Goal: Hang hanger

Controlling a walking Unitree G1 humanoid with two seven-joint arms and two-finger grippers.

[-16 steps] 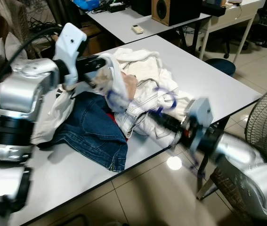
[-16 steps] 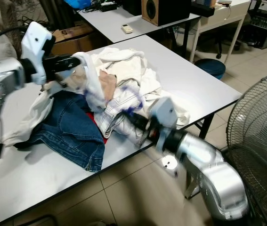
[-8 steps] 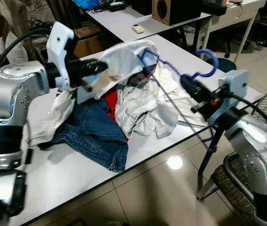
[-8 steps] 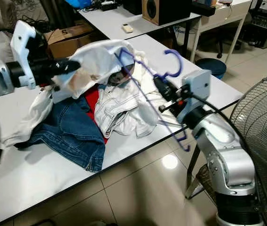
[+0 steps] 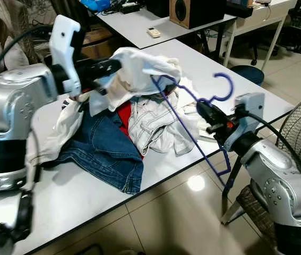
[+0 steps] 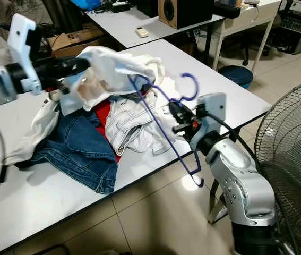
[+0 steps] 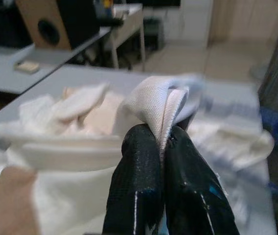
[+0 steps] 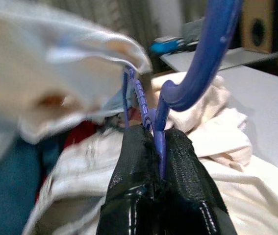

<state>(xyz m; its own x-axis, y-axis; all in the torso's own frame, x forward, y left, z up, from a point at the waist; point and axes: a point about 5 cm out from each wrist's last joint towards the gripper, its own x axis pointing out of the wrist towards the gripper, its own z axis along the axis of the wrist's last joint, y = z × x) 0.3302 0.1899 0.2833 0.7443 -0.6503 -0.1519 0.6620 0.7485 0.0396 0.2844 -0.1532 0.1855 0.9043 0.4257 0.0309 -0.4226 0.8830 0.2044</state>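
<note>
The left gripper (image 5: 109, 66) holds a white garment (image 5: 139, 69) lifted above the pile of clothes (image 5: 155, 119) on the white table (image 5: 235, 90). The right gripper (image 5: 199, 108) clamps a blue hanger (image 5: 190, 135) (one end goes under the garment), beside a fan (image 5: 299, 138).

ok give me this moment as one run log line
left tool: shut on white garment, lifted over clothes pile | right tool: shut on blue hanger, one end under the garment | step: hanger not yet hung
</note>
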